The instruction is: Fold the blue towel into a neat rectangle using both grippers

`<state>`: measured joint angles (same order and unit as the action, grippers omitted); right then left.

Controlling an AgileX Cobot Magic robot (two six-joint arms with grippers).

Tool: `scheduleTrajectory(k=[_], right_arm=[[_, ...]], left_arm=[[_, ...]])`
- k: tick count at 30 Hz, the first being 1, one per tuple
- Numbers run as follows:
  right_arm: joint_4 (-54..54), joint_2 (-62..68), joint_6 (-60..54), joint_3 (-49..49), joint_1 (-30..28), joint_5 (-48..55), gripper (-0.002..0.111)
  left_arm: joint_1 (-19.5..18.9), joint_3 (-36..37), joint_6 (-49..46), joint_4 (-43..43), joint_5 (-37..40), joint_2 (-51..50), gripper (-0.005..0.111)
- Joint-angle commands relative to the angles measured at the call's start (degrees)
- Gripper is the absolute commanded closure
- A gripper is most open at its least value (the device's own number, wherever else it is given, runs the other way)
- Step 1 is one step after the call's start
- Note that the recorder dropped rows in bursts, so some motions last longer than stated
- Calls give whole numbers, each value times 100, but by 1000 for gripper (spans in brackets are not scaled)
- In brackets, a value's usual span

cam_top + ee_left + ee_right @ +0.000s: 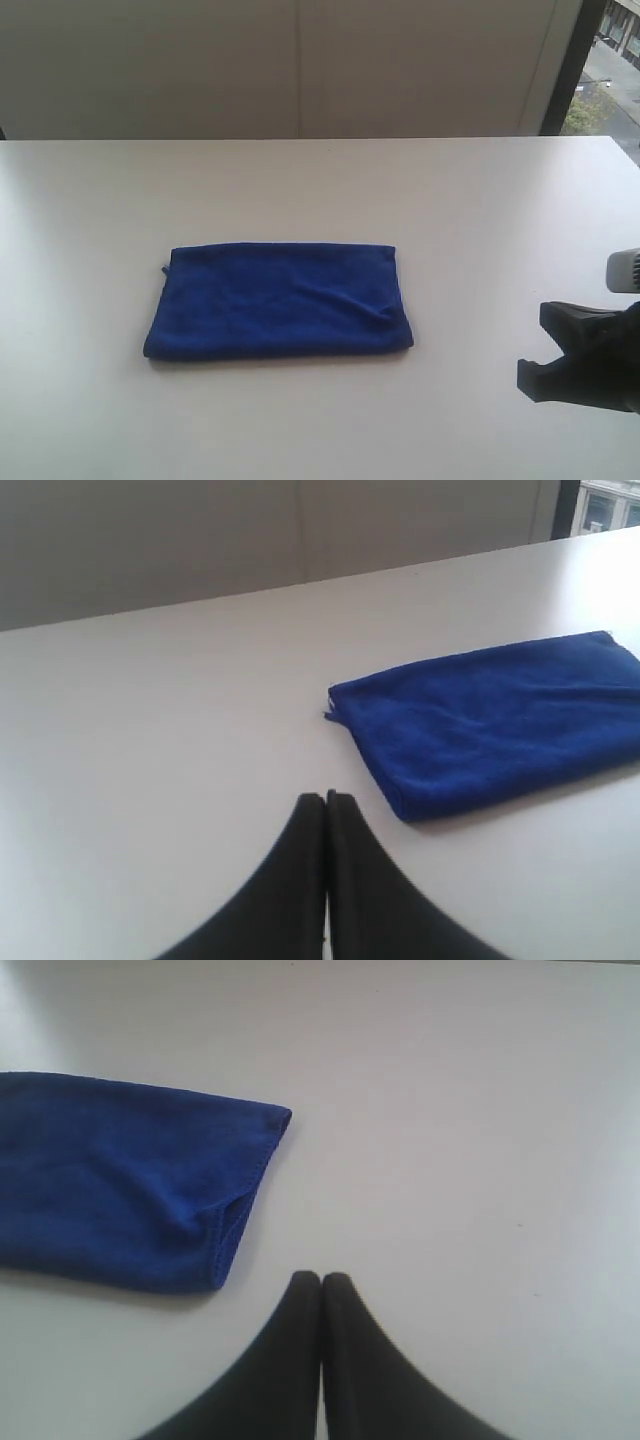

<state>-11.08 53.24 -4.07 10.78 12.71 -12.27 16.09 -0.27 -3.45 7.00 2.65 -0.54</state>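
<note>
Deep royal-blue microfibre towel [280,300] lies flat mid white tabletop [450,200], doubled into fairly neat rectangle. Black narrow-fingered left gripper [326,798], right gripper [320,1278]: both clenched, empty, near towel ends, not touching. Judgement: folding likely finished; any further fold needs jaws opened, end corners pinched.

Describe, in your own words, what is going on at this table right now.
Nothing is being handled at this moment. The blue towel lies on the white table, already folded into a flat rectangle, with a small crease near one end. The left gripper and the right gripper are both shut and hold nothing. Each is off one short end of the towel, clear of it and not touching it.
</note>
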Motion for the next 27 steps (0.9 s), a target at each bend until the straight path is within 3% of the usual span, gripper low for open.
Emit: scheduleTrajectory(k=[1,5,9,12,23,27], right_arm=[[2,4,5,-13,-18,-73,108],[2,4,5,-13,-18,-73,108],[2,4,5,-13,-18,-73,108],[12,4,5,-13,-18,-73,108],[12,4,5,-13,-18,-73,108],[12,4,5,-13,-18,-73,108]], left_arm=[[-181,27,1253,-700,80,54,107],[-746,27,1578,-700,233,54,107],[-1355,27,1554,-644,901,54,107],[-1548,27,1497,-644,1067,54,107],[-1523,27,907,-644,915,54,107],[-1162,27,907,-668,914,54,107]])
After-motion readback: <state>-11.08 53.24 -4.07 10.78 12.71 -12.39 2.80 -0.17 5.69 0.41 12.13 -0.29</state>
